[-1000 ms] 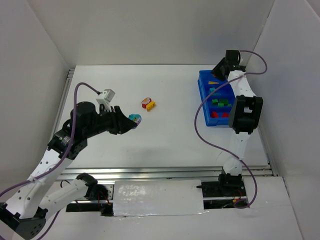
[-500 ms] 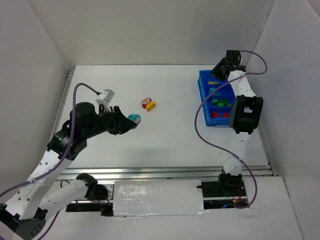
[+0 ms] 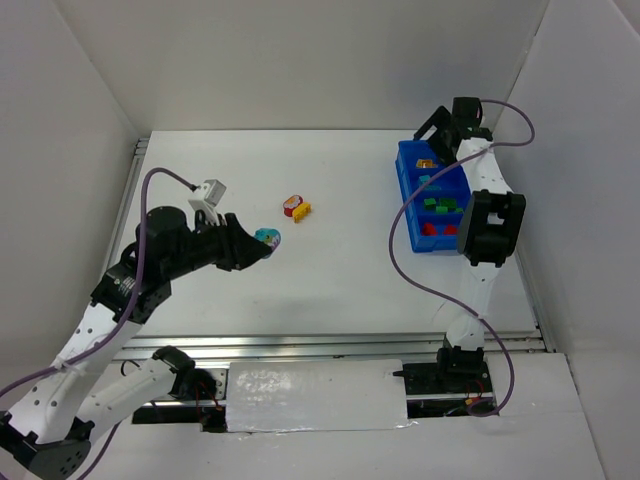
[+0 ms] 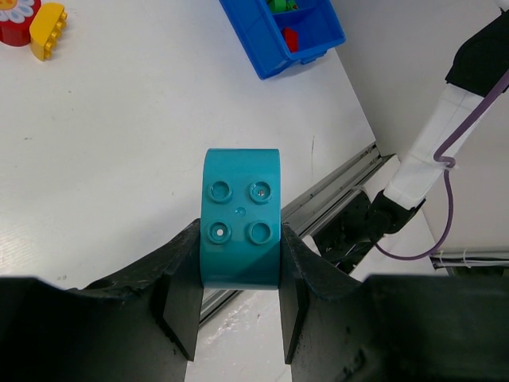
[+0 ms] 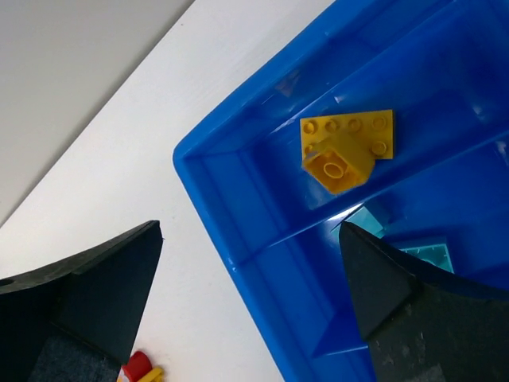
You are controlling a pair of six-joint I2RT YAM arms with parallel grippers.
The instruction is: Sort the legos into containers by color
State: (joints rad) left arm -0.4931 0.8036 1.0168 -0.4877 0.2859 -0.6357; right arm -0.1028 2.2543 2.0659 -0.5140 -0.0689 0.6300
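Observation:
My left gripper (image 4: 240,240) is shut on a teal lego (image 4: 241,227) with four studs, held above the table's left half (image 3: 268,238). A red lego (image 3: 292,204) and a yellow lego (image 3: 302,211) lie together at mid-table. The containers are compartments of a blue bin (image 3: 408,200) at the right. From far to near they hold yellow legos (image 5: 346,151), teal legos (image 5: 421,255), green legos (image 3: 440,205) and red legos (image 3: 435,228). My right gripper (image 5: 249,229) hangs open over the bin's far end (image 3: 436,140), nothing between its fingers.
White walls close in the table on the left, back and right. A metal rail (image 3: 330,345) runs along the near edge. The right arm's purple cable (image 3: 400,250) loops over the table beside the bin.
The right gripper's jaws have spread open over the bin's far compartment. The left arm and its teal lego have stayed where they were.

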